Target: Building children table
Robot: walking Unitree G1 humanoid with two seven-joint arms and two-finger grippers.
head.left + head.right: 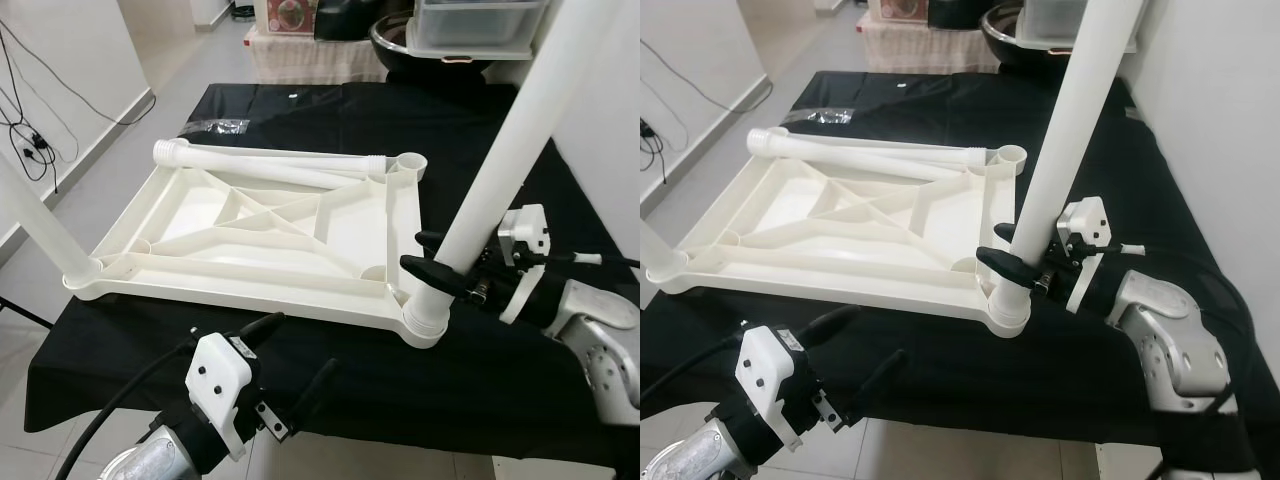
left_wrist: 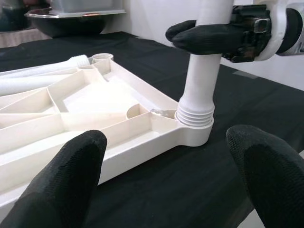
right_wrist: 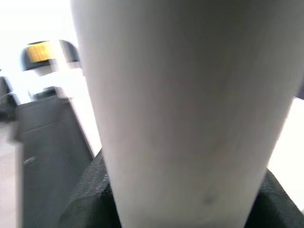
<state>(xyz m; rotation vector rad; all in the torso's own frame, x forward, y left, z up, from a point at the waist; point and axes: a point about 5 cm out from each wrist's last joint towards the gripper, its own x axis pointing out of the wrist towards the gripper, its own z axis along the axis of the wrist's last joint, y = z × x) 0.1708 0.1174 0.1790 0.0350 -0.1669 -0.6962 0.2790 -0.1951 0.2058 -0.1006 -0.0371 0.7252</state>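
1. While the tabletop (image 1: 250, 225) lies upside down on the black cloth (image 1: 480, 360), a leg (image 1: 500, 170) is gripped by the right gripper (image 1: 432, 262) above the near corner socket (image 1: 425, 325).
2. Left gripper (image 1: 295, 360) is held wide, empty, nearby.
3. Threads could be crossed if the leg tilts.

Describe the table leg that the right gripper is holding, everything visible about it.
The table leg is a long, smooth white tube, plastic by its look, standing slightly tilted in the near right corner socket of the upturned tabletop. Threaded rings show at its base, just above the socket. The right gripper is clamped around it low down. Its top runs out of frame.
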